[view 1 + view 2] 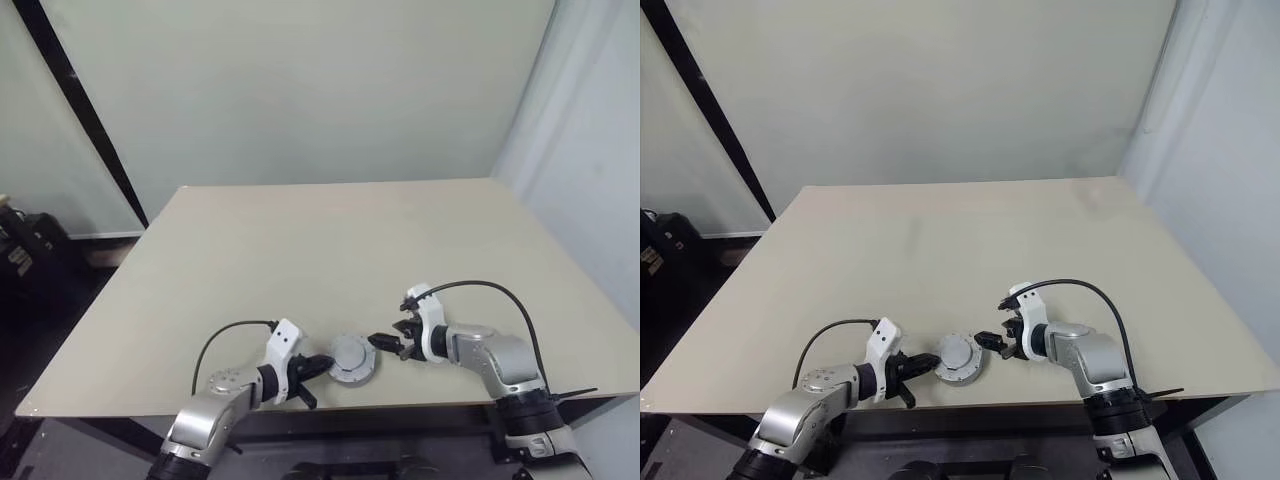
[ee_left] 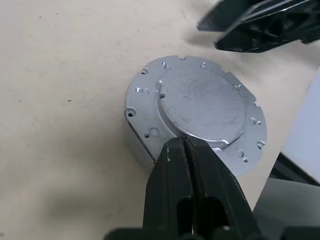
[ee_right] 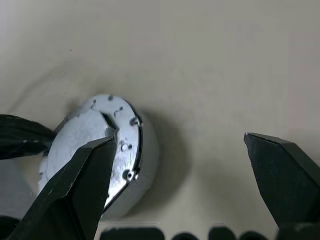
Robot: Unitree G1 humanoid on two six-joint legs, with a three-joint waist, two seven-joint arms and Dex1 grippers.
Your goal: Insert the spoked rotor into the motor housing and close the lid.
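A round grey puck sits near the table's front edge, its flat grey lid (image 2: 200, 105) lying on top. The pale side wall under the lid is the motor housing (image 3: 145, 165). The spoked rotor is hidden. My left gripper (image 1: 325, 365) is shut with nothing in it, and its tips rest against the lid's rim on the puck's left side. My right gripper (image 1: 385, 343) stands open just right of the puck, pointing at it without touching. In the right wrist view the puck lies beyond the left-hand finger (image 3: 80, 185), not between the two.
The beige table (image 1: 300, 250) stretches far back to a pale wall. Its front edge runs just below both grippers. Dark equipment (image 1: 25, 245) stands on the floor off the left side.
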